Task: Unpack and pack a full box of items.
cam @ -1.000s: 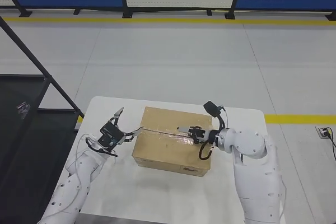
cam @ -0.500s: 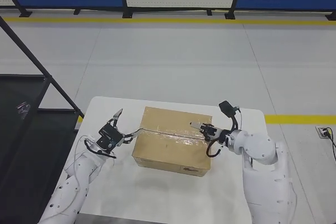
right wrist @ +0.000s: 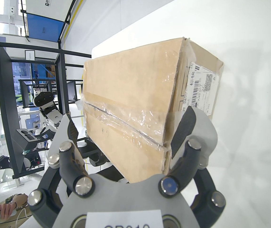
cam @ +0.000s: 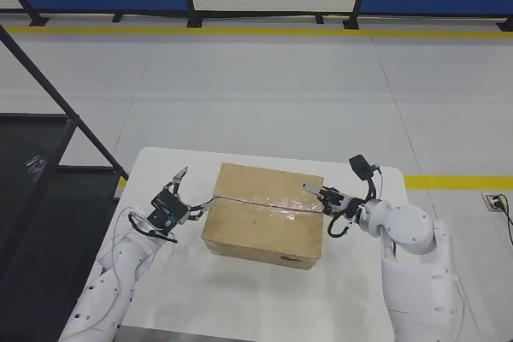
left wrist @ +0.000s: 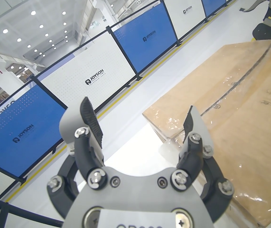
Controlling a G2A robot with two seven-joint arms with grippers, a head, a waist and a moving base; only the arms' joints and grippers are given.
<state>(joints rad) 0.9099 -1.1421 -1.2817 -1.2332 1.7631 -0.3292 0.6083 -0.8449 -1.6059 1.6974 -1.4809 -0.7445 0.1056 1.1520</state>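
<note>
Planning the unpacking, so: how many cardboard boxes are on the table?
1. The taped cardboard box sits mid-way across the table, between the left gripper and the right gripper. Its flaps are shut, so any boxes inside are hidden.

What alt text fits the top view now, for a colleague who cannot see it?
A brown cardboard box, taped shut with clear tape, sits on a white table. The left gripper is at one short end and the right gripper at the opposite end, both with fingers open.

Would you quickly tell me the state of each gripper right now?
Left gripper: open, holding nothing.
Right gripper: open, empty, at the box.
</note>
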